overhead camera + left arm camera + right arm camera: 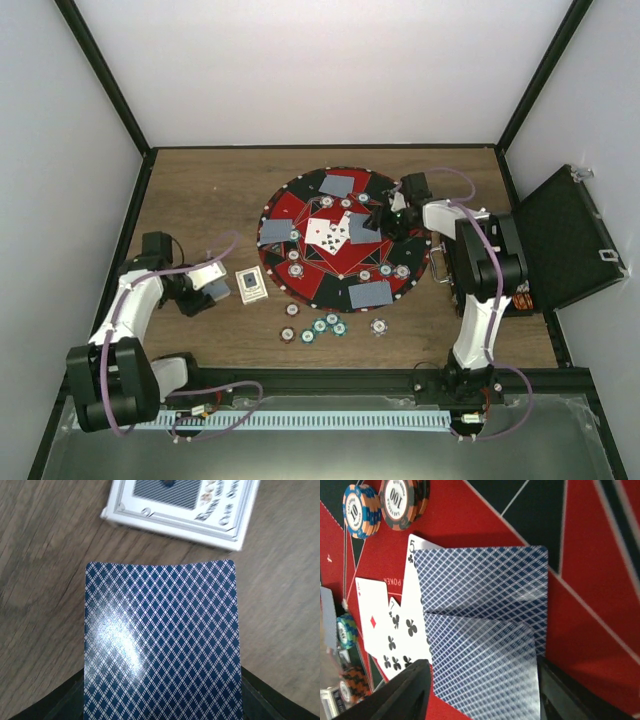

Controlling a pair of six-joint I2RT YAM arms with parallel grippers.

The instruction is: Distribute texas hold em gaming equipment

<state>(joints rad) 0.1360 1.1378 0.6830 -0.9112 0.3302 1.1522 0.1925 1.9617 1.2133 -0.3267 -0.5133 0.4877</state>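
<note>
The left gripper is clamping a blue-backed card over the bare table, with the card box lying just ahead. The right gripper is letting go of a second card on the mat, overlapping the face-up cards. Chip stacks are sitting nearby.

A: The table?
B: Brown wood-grain, matt.
A: And the card just beside the card box?
B: Glossy, smooth paper; glare streaks its back.
A: The box itself?
B: White cardboard, slight sheen.
</note>
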